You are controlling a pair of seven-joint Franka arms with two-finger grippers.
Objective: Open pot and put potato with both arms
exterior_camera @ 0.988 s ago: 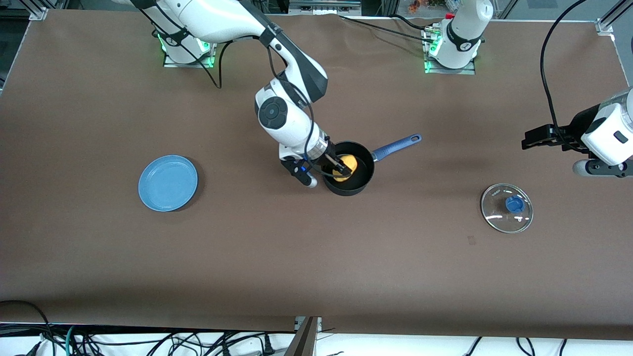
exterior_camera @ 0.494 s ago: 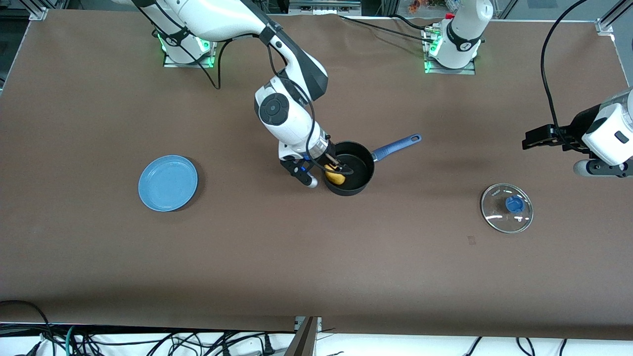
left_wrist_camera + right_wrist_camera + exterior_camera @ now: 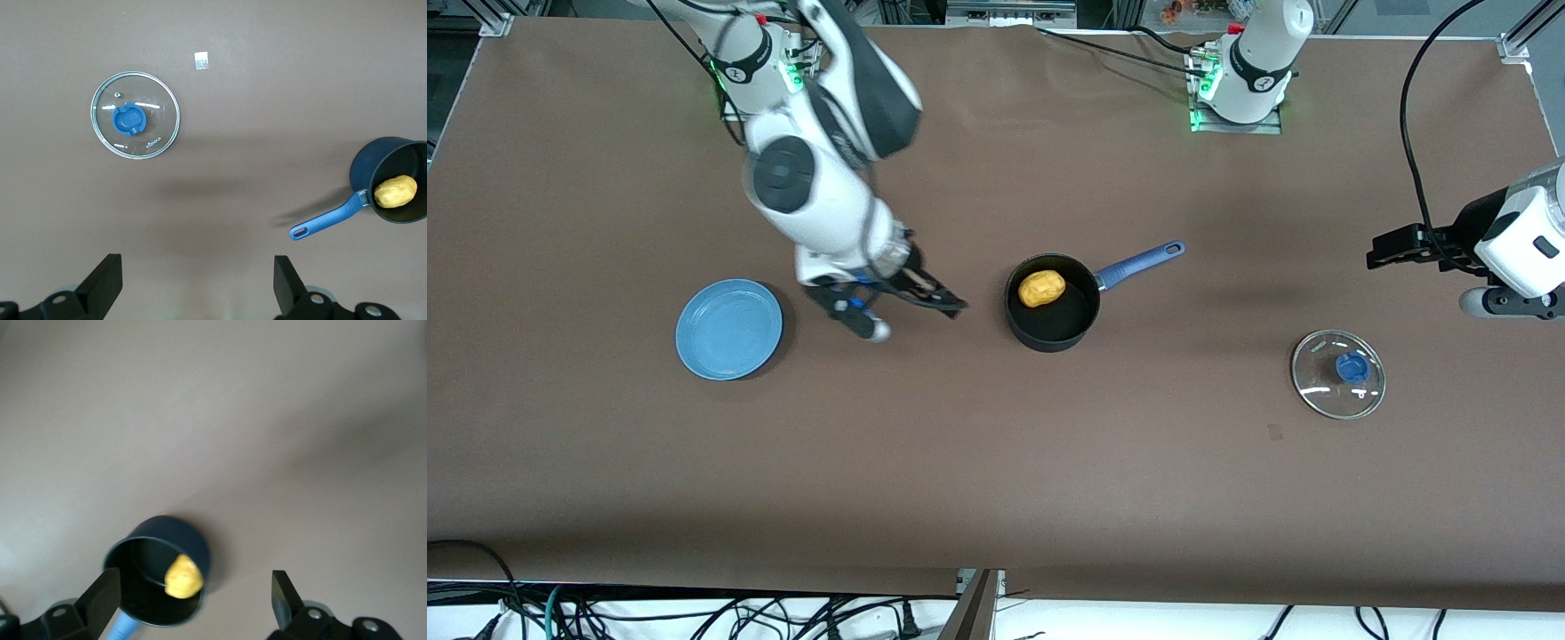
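lid (image 3: 1338, 374): 1, glass w/ blue knob, flat on table (image 3: 996, 462), nearest the cam, toward left arm's end.
plate (image 3: 728, 329): 1, blue, bare, toward right arm's end.
pot (image 3: 1053, 302): 1, open, mid-table; blue handle (image 3: 1138, 262) is the place to grip. Prob. light, stiff.
potato (image 3: 1041, 288): 1, inside pot. Judged firm, lumpy, may roll; pinch across short axis.
right gripper (image 3: 929, 298): over table betw. plate & pot, jaws apart, empty.
left gripper (image 3: 197, 283): waits high over table near lid, jaws apart, empty.
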